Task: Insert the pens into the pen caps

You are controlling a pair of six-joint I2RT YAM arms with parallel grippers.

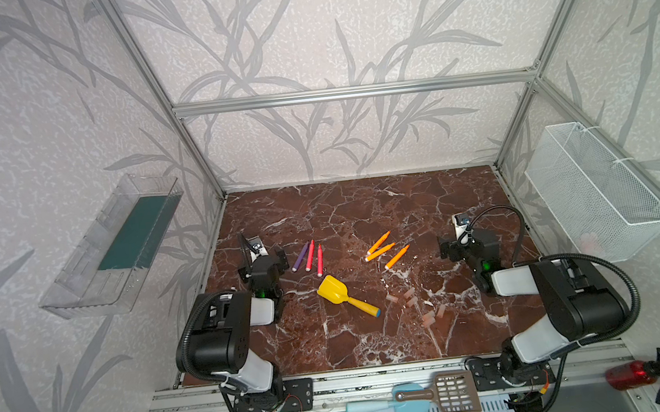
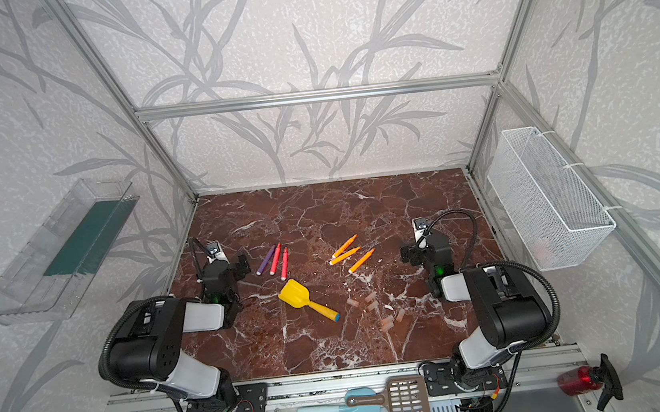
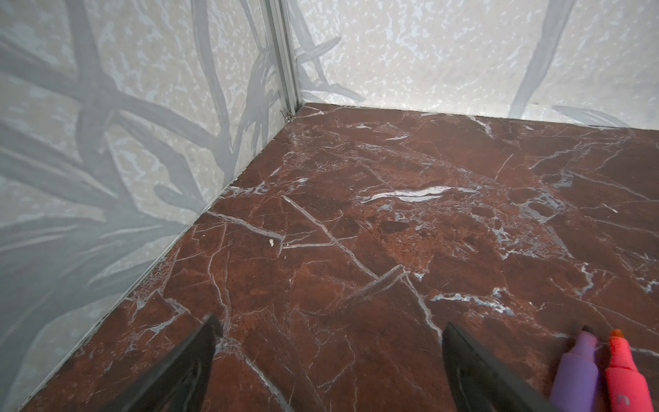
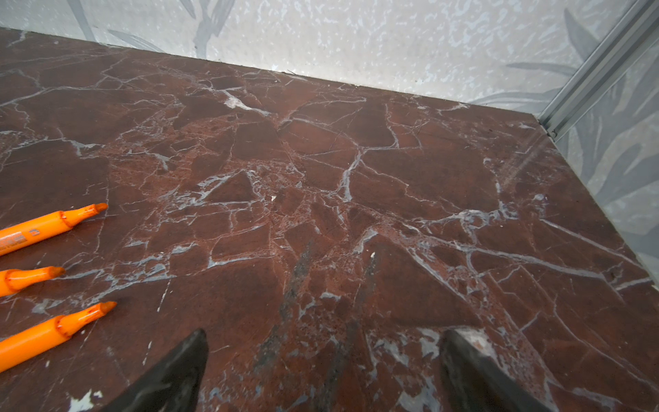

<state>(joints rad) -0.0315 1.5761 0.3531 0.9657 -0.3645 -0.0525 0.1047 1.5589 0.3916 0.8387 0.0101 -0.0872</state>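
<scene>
Jaws on your left gripper (image 3: 331, 324) stand spread wide with only bare marble table (image 3: 356, 214) between them, and your right gripper (image 4: 326, 333) is the same: fully parted, holding nothing, low over the surface.

Just beside the left gripper's fingers lie the purple pen (image 1: 300, 257) and the two pinkish-red pens (image 1: 309, 256), side by side and almost parallel, tips toward the back wall, white ends toward you. The left wrist view catches only the tips of the purple one and one red one.

On the inner side of your right gripper, near but apart from it, lie the three orange pens (image 1: 380, 252), loosely fanned, with their tips angled toward the back right. All of the pens are uncapped.

Nearer the front, between the two pen groups, you have the yellow toy shovel (image 1: 330, 288), its handle pointing front-right. Past that handle's end, toward the right arm, the pen caps (image 1: 408, 293) lie scattered singly and in pairs, faint against the marble; six, as far as you can make out.
</scene>
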